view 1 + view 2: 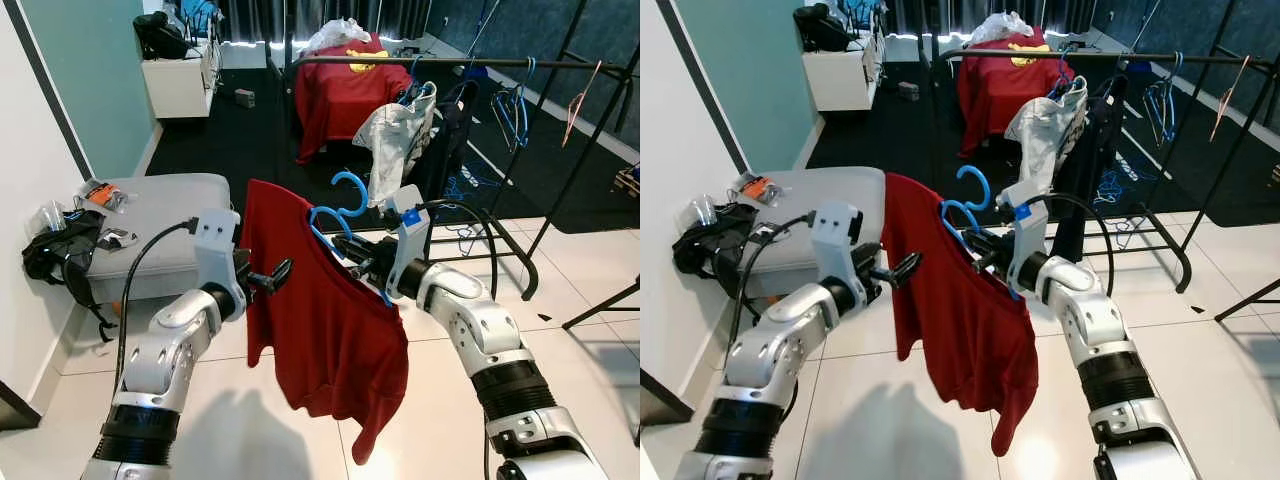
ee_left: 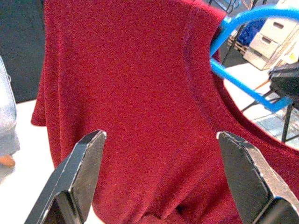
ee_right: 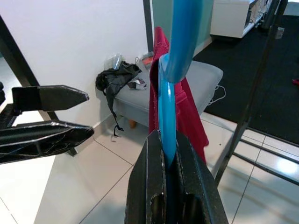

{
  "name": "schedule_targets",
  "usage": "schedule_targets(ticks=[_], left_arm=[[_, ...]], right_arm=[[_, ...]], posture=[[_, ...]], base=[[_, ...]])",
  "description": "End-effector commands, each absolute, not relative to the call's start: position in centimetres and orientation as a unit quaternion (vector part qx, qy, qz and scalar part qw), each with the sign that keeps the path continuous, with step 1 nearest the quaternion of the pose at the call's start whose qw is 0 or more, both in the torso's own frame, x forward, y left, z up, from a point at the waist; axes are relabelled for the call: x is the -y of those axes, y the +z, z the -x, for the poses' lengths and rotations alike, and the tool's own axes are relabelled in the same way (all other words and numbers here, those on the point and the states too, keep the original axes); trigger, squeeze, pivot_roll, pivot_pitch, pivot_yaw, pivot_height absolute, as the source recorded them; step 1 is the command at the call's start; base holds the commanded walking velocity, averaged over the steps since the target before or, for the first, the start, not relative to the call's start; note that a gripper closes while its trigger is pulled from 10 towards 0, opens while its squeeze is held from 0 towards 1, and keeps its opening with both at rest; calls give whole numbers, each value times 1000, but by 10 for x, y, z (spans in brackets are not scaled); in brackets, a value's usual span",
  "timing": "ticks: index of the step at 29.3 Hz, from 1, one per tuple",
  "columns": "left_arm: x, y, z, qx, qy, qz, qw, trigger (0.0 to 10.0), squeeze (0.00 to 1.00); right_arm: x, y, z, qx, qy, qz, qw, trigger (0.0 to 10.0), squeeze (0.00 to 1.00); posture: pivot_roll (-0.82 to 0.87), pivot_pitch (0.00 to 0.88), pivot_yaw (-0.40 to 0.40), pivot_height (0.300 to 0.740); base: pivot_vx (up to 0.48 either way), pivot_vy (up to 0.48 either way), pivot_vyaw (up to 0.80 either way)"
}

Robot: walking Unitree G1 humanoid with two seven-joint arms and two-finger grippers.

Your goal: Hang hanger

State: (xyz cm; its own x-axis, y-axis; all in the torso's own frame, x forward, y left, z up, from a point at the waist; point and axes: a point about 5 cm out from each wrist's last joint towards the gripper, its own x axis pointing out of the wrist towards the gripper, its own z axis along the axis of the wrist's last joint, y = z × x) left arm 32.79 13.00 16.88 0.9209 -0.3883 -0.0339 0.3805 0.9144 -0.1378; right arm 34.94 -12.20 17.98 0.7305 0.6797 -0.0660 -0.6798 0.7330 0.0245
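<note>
Nearest the camera, two silver segmented arms reach forward over glossy white floor tiles. The right gripper has its two black fingers clenched on the lower bar of a smooth blue plastic hanger, whose curved hook stands upright above the hold. A dark red knit sweater is draped on that hanger, soft and matte, with a ribbed neckline; it hangs in loose folds in mid-air between the arms, one sleeve drooping lowest. The left gripper sits just beside the sweater's left edge, its flat, wedge-tipped fingers spread apart with nothing between them, pointed at the fabric but whether touching cannot be told. A black cable loops over each forearm. Behind the left arm, against the white wall, stands a low grey padded bench carrying a crumpled black bag with straps and small bits of clutter. Behind the right arm stands a black tubular metal clothes rack, its rail running across the upper scene; on it hang a pale crumpled garment, dark clothing and several thin wire-like empty hangers, the empty ones farther along the rail from the held hanger. Farther back, on dark carpet, a red cloth with a yellow emblem covers a piece of furniture, and a white cabinet stands by the teal wall.
</note>
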Motion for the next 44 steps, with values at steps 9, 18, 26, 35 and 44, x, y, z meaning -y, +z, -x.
schedule_targets(ticks=[9,18,26,35,44], left_arm=[[-118,177,-338,9,-201,105,974,10000,0],[-105,179,-336,23,-242,108,964,10000,0],[-102,171,-336,15,-245,96,965,10000,0],[-111,168,-341,14,-209,91,973,10000,0],[-123,163,-347,6,-165,84,983,10000,0]], right_arm=[[111,187,-347,-27,376,0,926,10000,0],[102,184,-343,-35,386,-5,922,10000,0],[92,187,-341,-33,398,-14,916,10000,0],[87,187,-338,-35,409,-19,912,10000,0],[84,188,-337,-36,414,-21,909,10000,0]], posture=[[-59,2,17,740],[-59,4,21,740],[-59,9,21,740],[-60,11,23,740],[-62,12,24,740]], base=[[0,0,0],[0,0,0],[0,0,0],[0,0,0],[0,0,0]])
